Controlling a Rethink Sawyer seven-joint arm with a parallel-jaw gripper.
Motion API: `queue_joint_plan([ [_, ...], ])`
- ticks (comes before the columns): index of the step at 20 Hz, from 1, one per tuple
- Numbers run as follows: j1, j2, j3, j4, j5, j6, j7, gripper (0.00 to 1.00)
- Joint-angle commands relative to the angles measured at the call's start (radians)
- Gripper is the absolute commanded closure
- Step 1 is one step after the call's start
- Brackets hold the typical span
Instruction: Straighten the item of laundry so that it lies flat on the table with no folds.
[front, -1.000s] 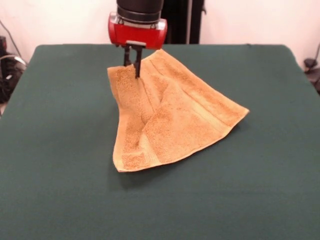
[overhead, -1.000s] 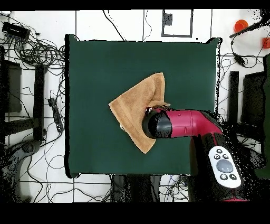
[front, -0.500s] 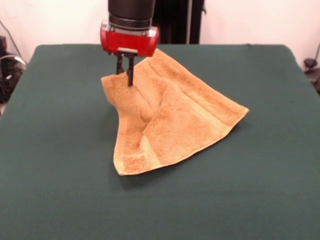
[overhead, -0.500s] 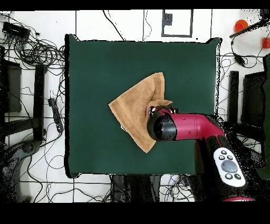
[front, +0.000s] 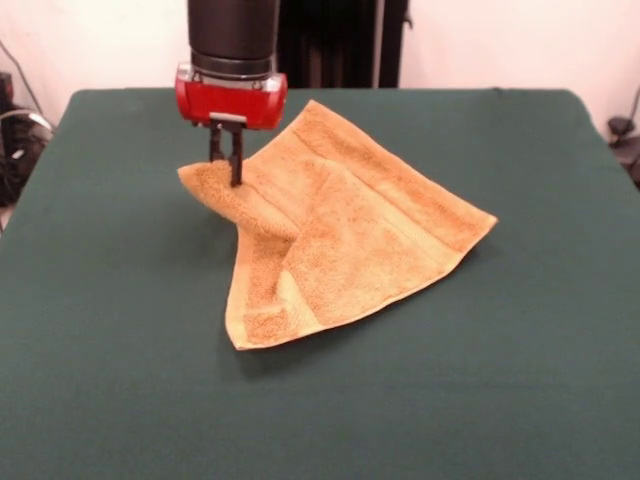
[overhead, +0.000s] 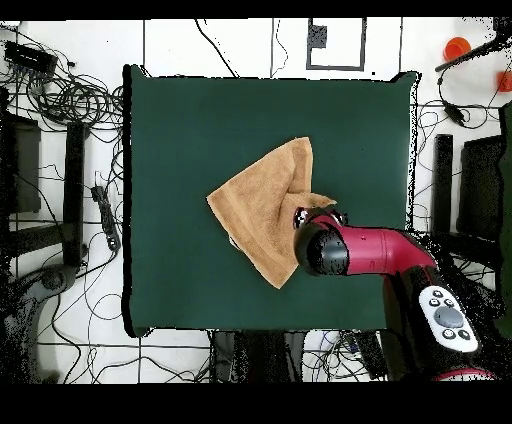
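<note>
My pincer (front: 225, 166) pinches one corner of the tan towel (front: 350, 235) and holds it lifted off the green desk (front: 520, 350), while the remainder of the towel lies creased near the desk's middle.

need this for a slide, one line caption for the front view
Robot claw shut on a raised corner of a tan towel, the rest draped in folds on the green table.
</note>
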Motion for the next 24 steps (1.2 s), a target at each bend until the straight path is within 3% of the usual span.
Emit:
queue_joint_plan([
  [1, 0.03, 0.032, 0.024, 0.07, -0.03, 0.002, 0.045, 1.0],
  [15, 0.142, -0.026, -0.056, 0.087, 0.072, 0.083, 0.162, 1.0],
  [24, 0.194, -0.07, -0.102, 0.095, 0.121, 0.133, 0.151, 1.0],
])
